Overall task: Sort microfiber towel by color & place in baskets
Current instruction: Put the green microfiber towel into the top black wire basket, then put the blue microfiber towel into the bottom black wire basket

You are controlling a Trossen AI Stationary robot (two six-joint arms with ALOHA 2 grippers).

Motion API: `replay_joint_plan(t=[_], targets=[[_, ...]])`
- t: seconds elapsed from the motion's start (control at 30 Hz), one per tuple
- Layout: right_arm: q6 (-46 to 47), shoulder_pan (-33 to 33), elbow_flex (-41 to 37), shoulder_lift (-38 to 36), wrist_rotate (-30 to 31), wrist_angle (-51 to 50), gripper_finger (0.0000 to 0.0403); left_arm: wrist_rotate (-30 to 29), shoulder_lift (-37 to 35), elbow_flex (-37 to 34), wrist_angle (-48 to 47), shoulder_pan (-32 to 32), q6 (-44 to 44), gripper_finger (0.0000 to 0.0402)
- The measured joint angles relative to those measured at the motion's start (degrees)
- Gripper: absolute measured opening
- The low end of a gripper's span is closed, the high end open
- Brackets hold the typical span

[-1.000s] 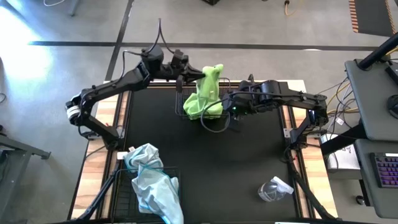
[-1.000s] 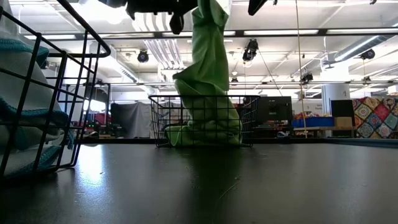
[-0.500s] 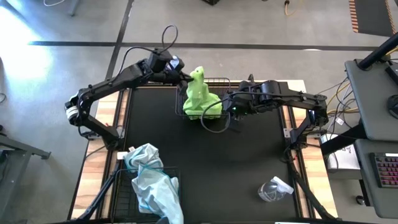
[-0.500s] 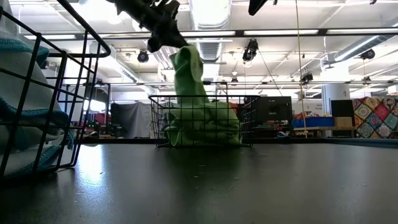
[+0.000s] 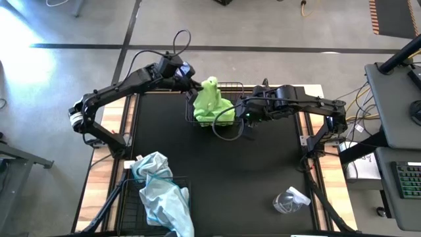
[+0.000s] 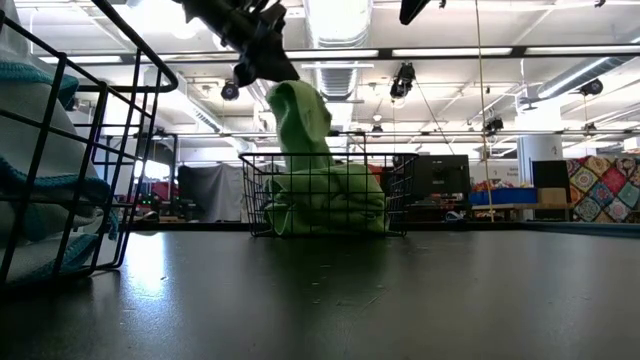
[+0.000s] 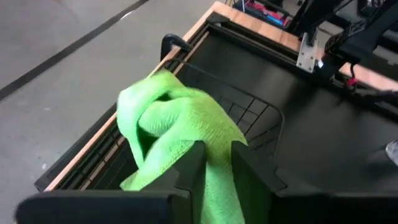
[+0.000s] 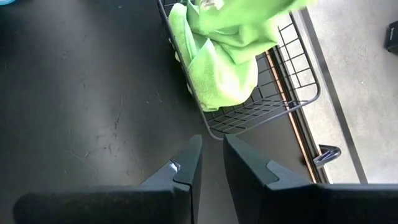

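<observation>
My left gripper [image 5: 191, 81] [image 6: 266, 62] [image 7: 216, 163] stands over the far basket [image 5: 229, 121] [image 6: 325, 195] and is shut on a lime green towel [image 5: 210, 91] [image 6: 302, 112]. More green towel [image 8: 219, 71] lies in that basket [image 8: 273, 102]. My right gripper [image 5: 245, 114] [image 8: 211, 155] waits slightly open just right of the basket, above the table. Pale blue towels [image 5: 160, 191] [image 6: 30, 190] fill the near-left basket [image 5: 131, 205] [image 6: 110, 150]. My left gripper pinches a bunched fold of the green towel [image 7: 214, 146] between its two fingers [image 7: 189, 171], coming slantwise from above and from the table's left. The towel's top bulges past the fingers; its lower part [image 6: 320, 200] rests on the green pile in the basket.
A small clear plastic wrapper [image 5: 289, 199] lies near the table's near right corner. The black mat [image 5: 250, 171] between the two baskets is bare. The far basket stands at the table's far edge [image 7: 205, 18].
My left gripper has come down toward the far basket and drawn a little toward the table's left, still shut on the green towel. The towel, hanging long before, has sunk: its lower part has piled into the basket and only a short hump stays above the rim.
</observation>
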Motion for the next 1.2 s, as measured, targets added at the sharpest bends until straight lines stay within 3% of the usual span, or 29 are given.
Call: replay_joint_plan(t=[0.4, 0.67, 0.93, 1.2], targets=[[-0.44, 0.0, 0.0, 0.0, 0.0, 0.0, 0.0059, 0.04, -0.02, 2.82, -9.11, -0.04, 2.1, 0.0134], [-0.42, 0.0, 0.0, 0.0, 0.0, 0.0, 0.0059, -0.02, -0.14, 10.08, -32.32, -0.84, 5.87, 0.013], [-3.12, 0.0, 0.0, 0.0, 0.0, 0.0, 0.0059, -0.5, -5.0, 9.46, -44.26, -6.16, -0.29, 0.013], [-4.41, 0.0, 0.0, 0.0, 0.0, -0.01, 0.0059, -3.9, -13.97, 5.03, -47.37, -12.85, -16.33, 0.013]])
